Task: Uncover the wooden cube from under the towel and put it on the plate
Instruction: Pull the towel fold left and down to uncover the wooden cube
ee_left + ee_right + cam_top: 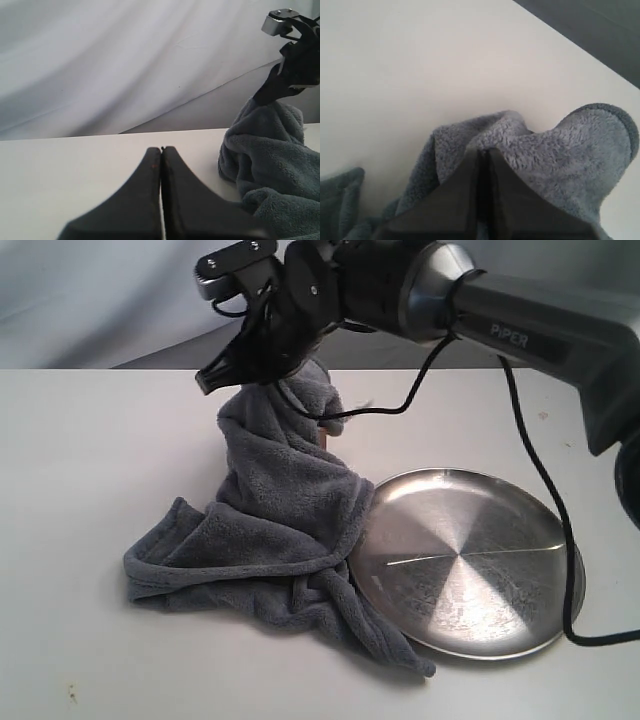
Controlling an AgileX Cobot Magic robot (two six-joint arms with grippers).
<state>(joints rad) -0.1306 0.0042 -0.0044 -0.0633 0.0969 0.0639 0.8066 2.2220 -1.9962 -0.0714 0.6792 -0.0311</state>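
My right gripper reaches across from the right and is shut on a fold of the grey-blue towel, holding its top up above the table. The rest of the towel hangs down and spreads on the table, its right edge lying over the rim of the silver plate. In the right wrist view the shut gripper pinches the plush towel. The wooden cube is hidden. My left gripper is shut and empty, well above the table, beside the towel.
A black cable hangs from the right arm and loops past the plate's right side. The white table ends at a grey backdrop behind.
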